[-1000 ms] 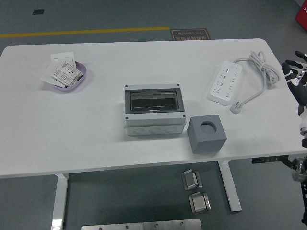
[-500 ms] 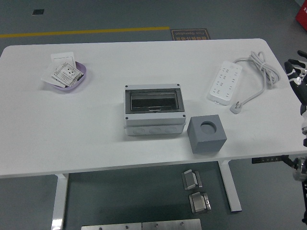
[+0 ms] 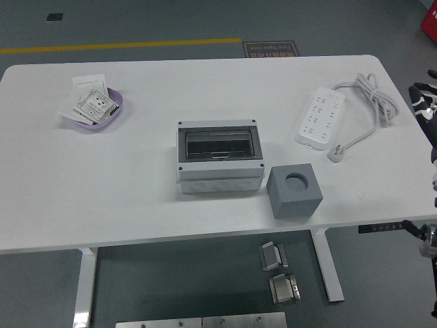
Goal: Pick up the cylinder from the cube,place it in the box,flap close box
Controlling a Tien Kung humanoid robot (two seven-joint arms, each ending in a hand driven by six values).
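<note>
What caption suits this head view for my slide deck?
Grey cube beside the closed box on the white table; right hand at the edge.

The middle of the white table (image 3: 136,198) is taken by the grey box (image 3: 220,156) with its flap closed, and the grey cube (image 3: 294,191) stands just beside its right front corner, leaving only a narrow gap between them. On the right, the power strip (image 3: 321,116) and its coiled cable (image 3: 372,96) lie in the way. The purple dish (image 3: 95,109) with cards sits far left; the near-left area is free.
</note>
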